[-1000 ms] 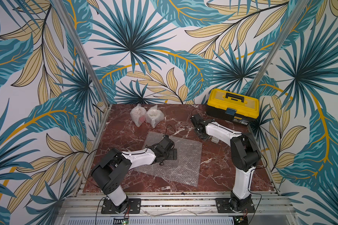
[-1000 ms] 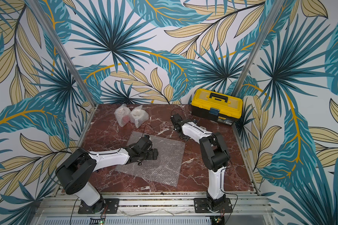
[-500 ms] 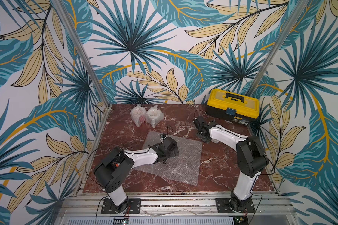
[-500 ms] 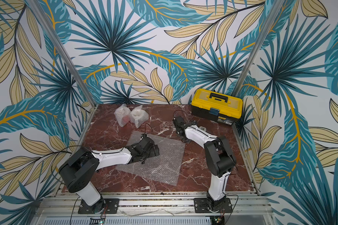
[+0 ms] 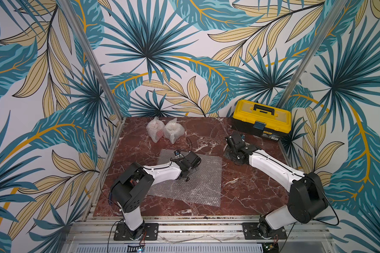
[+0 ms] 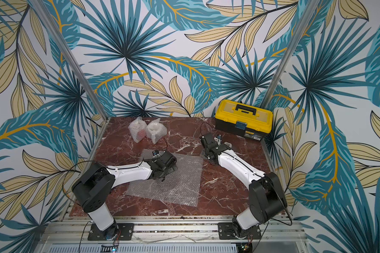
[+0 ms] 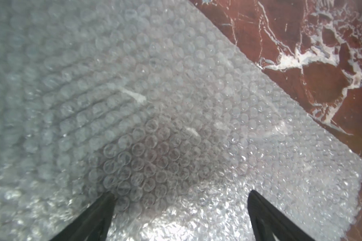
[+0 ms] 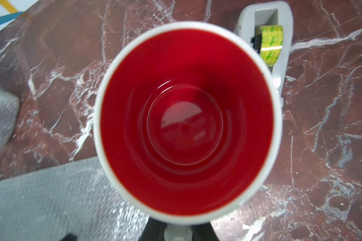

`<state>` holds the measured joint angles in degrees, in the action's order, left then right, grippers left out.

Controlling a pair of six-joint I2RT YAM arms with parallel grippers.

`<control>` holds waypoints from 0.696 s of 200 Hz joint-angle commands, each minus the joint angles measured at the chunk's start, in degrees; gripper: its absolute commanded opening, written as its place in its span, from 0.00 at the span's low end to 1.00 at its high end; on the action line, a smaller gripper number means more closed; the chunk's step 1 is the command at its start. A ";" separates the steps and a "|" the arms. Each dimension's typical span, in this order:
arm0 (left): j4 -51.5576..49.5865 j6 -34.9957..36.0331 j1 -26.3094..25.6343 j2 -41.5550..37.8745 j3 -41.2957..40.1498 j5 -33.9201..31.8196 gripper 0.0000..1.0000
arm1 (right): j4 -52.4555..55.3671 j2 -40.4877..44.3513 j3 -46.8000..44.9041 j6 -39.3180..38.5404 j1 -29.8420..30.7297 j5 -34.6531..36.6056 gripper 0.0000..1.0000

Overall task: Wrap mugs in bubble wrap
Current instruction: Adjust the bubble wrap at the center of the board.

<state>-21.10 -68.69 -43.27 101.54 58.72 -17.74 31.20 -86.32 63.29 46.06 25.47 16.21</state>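
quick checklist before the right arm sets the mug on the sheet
1. Right end effector shut on the mug handle: ok.
2. Mug lifted: cannot tell.
3. Left end effector open, holding nothing: ok.
4. Sheet lying flat: ok.
5. Sheet free for the mug: not ok, the left end effector hovers over it.
6. Tape dispenser apart from the mug: cannot tell.

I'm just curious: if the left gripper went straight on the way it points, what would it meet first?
The flat bubble wrap sheet: the open left gripper points down onto it, with nothing in between. How near it is, I cannot tell.
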 commanded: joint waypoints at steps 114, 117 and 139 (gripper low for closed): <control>1.79 7.63 4.26 -5.79 7.43 2.15 1.00 | -0.53 10.45 -8.29 1.71 7.98 -4.50 0.00; 1.77 7.95 4.40 -6.62 6.79 2.18 1.00 | -0.53 10.09 -8.20 1.74 8.39 -4.84 0.00; 1.73 10.08 6.33 -12.71 0.46 3.07 1.00 | 0.44 6.59 -7.04 2.08 10.99 -6.60 0.00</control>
<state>-19.84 -63.09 -38.74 95.00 65.14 -15.20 32.03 -76.84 55.35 46.78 34.13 11.49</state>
